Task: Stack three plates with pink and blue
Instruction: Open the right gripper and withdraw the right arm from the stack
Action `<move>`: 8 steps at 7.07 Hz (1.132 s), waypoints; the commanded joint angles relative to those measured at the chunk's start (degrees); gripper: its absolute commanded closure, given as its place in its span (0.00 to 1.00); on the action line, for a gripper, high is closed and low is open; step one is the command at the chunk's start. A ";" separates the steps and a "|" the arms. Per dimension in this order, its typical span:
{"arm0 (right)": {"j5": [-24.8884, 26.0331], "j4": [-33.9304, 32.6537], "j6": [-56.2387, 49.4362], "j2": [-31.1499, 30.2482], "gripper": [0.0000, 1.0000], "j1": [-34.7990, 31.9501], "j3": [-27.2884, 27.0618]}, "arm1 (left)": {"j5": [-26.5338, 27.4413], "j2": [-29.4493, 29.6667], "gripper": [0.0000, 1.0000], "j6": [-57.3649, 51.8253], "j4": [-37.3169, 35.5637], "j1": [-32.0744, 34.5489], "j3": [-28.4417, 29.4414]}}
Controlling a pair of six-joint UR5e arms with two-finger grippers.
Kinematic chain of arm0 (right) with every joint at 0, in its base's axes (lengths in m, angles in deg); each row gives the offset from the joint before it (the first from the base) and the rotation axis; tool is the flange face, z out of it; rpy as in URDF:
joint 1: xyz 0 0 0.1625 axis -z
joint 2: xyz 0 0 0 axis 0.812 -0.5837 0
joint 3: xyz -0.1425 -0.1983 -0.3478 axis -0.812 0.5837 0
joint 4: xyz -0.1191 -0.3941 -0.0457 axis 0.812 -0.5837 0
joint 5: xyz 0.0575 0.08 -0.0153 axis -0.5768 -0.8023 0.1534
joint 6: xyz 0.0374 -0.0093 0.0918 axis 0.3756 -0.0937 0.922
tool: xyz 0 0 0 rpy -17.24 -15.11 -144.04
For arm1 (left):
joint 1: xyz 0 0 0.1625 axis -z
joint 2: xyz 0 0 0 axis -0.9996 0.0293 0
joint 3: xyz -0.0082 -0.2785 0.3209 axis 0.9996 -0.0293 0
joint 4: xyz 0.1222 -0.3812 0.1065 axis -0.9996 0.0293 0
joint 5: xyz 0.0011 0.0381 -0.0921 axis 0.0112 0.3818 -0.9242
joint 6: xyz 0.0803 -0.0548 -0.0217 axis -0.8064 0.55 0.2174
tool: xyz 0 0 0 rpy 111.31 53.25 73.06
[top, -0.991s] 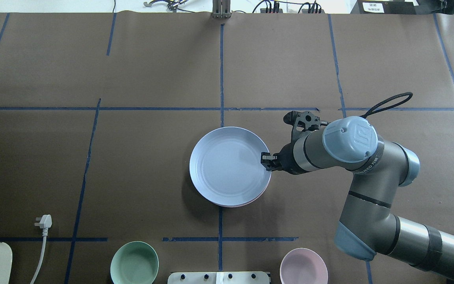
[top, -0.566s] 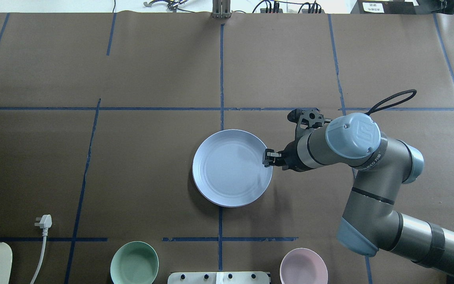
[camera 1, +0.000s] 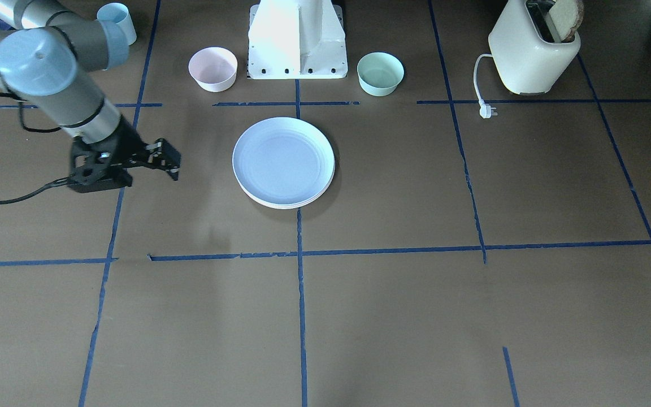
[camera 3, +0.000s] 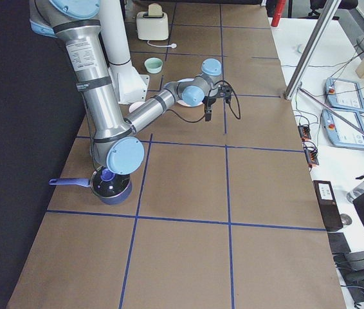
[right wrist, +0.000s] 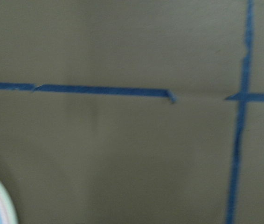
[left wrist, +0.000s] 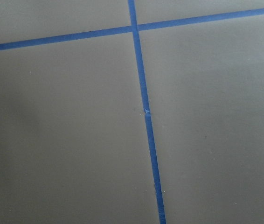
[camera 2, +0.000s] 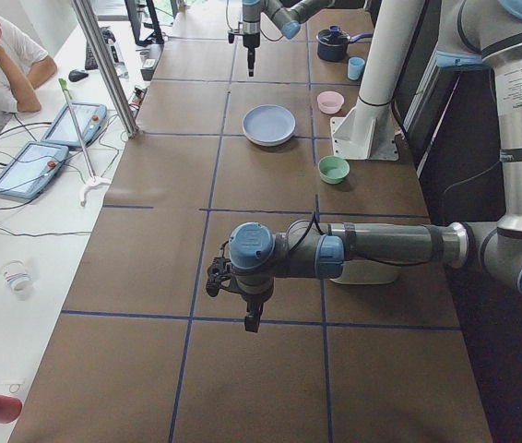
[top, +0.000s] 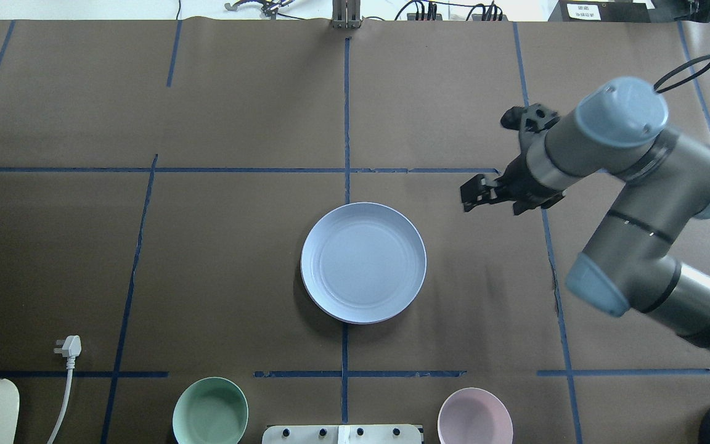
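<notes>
The pale blue plate point(top: 363, 262) lies on top of the stack at the table's middle. It also shows in the front view point(camera 1: 283, 161). Only thin rims of the plates under it point(camera 1: 289, 207) show at its edge, so the pink and cream plates are mostly hidden. My right gripper point(top: 469, 197) is open and empty, off to the right of the stack and apart from it; it also shows in the front view point(camera 1: 170, 163). My left gripper point(camera 2: 253, 318) shows only in the left side view, far from the plates, and I cannot tell its state.
A mint-green bowl point(top: 210, 411) and a small pink bowl point(top: 475, 416) stand by the robot's base point(camera 1: 297, 39). A blue cup point(camera 1: 117, 20), a toaster point(camera 1: 532, 48) with its plug point(top: 68, 346), and a dark pot point(camera 3: 108, 183) are off to the sides.
My right gripper let go of the blue plate's right rim and moved up and away to the right. The blue plate now rests squarely on the stack.
</notes>
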 commanded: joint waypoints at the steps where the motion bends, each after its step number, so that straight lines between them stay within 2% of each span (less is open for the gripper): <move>1: -4.51 -10.68 -31.46 -6.19 0.00 -16.10 0.94 | 0.22 0.15 0.00 -0.21 -2.53 -1.35 -0.29; 2: -4.61 -13.33 -42.56 -9.27 0.00 -21.74 1.38 | 0.22 -0.11 0.00 -0.30 -3.77 -2.23 -1.77; 4: -4.61 -13.62 -56.42 -16.73 0.00 -29.67 1.48 | 0.14 -1.16 0.00 -0.30 -4.04 -1.98 -2.40; 6: -4.17 -13.27 -59.90 -24.82 0.00 -34.70 1.48 | 0.40 -2.31 0.00 -0.22 -4.31 -2.07 -1.43; 8: -4.17 -13.18 -59.11 -26.78 0.00 -35.42 1.39 | 0.40 -2.31 0.00 -0.13 -4.31 -2.07 -1.61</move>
